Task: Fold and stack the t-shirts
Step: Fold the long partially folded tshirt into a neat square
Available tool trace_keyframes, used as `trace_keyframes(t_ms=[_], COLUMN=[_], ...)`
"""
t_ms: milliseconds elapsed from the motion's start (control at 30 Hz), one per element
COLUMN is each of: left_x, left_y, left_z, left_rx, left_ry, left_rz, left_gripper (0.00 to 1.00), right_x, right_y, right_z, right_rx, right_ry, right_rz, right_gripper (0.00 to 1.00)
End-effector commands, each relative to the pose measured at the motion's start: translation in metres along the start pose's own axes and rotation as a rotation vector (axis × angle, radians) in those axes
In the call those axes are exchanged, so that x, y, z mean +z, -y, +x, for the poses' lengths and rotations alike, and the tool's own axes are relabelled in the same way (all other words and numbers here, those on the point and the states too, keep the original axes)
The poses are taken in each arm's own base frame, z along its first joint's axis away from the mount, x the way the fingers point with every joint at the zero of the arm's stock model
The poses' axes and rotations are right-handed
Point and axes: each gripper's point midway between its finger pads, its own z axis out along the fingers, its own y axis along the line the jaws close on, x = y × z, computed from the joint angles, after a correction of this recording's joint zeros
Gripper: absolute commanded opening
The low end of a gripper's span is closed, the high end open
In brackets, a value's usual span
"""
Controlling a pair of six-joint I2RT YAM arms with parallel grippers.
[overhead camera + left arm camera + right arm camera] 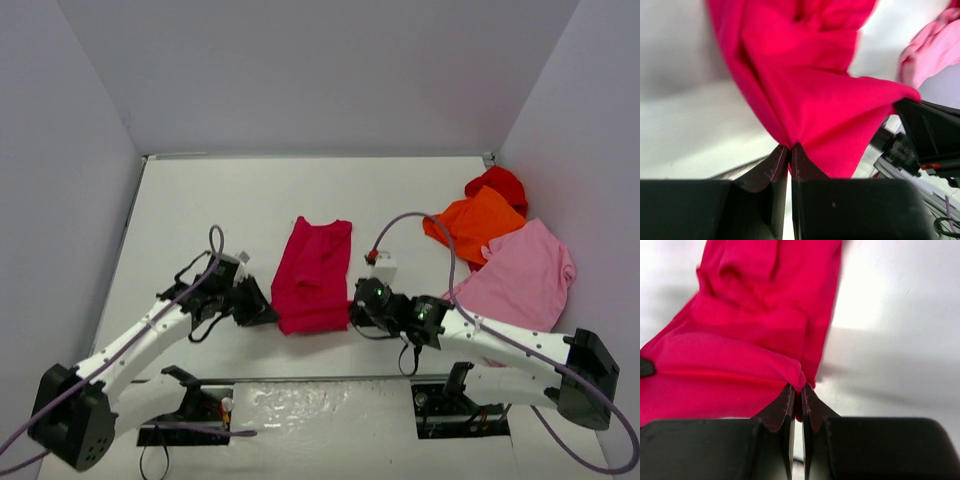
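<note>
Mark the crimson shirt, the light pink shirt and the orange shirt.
crimson shirt (pixel 312 275): top view, middle of the cloth.
light pink shirt (pixel 522 275): top view, middle of its body.
orange shirt (pixel 482 222): top view, its flat middle.

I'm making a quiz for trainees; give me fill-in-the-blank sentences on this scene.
The left gripper is shut on the near ____ corner of the large crimson-magenta cloth t-shirt.
The right gripper is shut on its near ____ corner.
The orange cloth t-shirt lies ____ the red cloth t-shirt and the light pink cloth t-shirt.
Missing words: left; right; between.
</note>
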Motion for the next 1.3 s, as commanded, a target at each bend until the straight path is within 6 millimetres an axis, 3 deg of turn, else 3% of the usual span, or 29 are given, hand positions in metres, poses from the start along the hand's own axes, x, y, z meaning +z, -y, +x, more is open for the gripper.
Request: trace_keyframes(t_ms=[0,167,533,733,1033,1267], left_x=[-0.013,-0.002,0.033,0.044,0.063,0.076], left_y=[0.036,0.060,0.116,0.145,0.163,0.149], left_z=[-0.045,-0.077,-0.154,-0.193,-0.222,-0.220], left_rx=[0.144,0.169,0.185,0.166,0.149,0.148], left_ry=[0.121,0.138,0.171,0.196,0.164,0.142], left_rz=[0.011,0.013,0.061,0.118,0.165,0.149], left_gripper=[0.00,0.00,0.00,0.00,0.00,0.00], right_x=[0.012,0.029,0.084,0.100,0.127,0.149], right_y=[0.021,0.022,-0.005,-0.010,0.009,0.034], right_z=[-0.066,-0.095,-0.153,-0.189,-0.233,-0.252], right_rx=[-0.063,-0.079,-0.103,-0.091,-0.067,-0.045], right_ry=[0.163,0.192,0.262,0.339,0.424,0.460], right_rz=[0.101,0.114,0.057,0.055,0.156,0.266], right_gripper=[0.00,0.00,0.00,0.00,0.00,0.00])
